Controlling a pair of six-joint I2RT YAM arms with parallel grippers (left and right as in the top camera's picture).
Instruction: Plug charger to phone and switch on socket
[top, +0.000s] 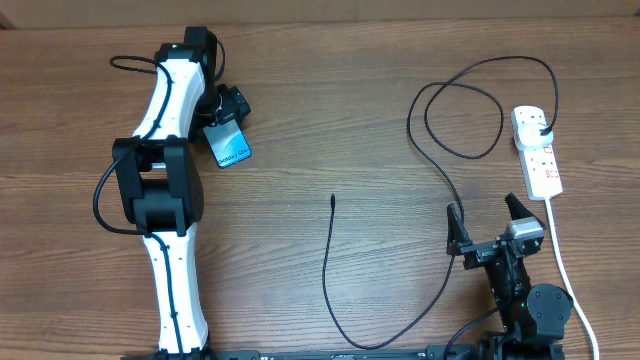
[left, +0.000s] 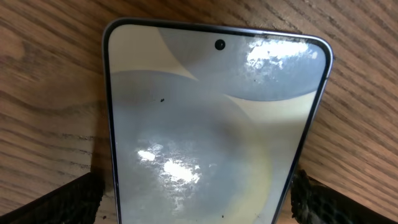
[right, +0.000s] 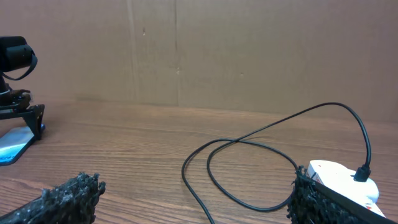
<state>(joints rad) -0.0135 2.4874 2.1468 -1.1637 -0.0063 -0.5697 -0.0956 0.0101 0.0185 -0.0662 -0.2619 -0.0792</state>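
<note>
spotting the phone (left: 211, 137) flat on the wood table (top: 330, 90), a glossy slab between the wide-apart jaws of the left gripper (left: 199, 198), long axis running straight out ahead of them. the charger (top: 325, 272) has its thin black tip (top: 332, 198) lying loose well off to their side. right gripper (top: 487, 220), jaws also apart, sits near the white socket (top: 543, 165).

Bright, even light covers the wooden table (top: 330, 130), leaving only soft, faint shadows. On the phone (left: 211, 124) screen in the left wrist view, white glare patches sit at 1 o'clock and 7 o'clock.
</note>
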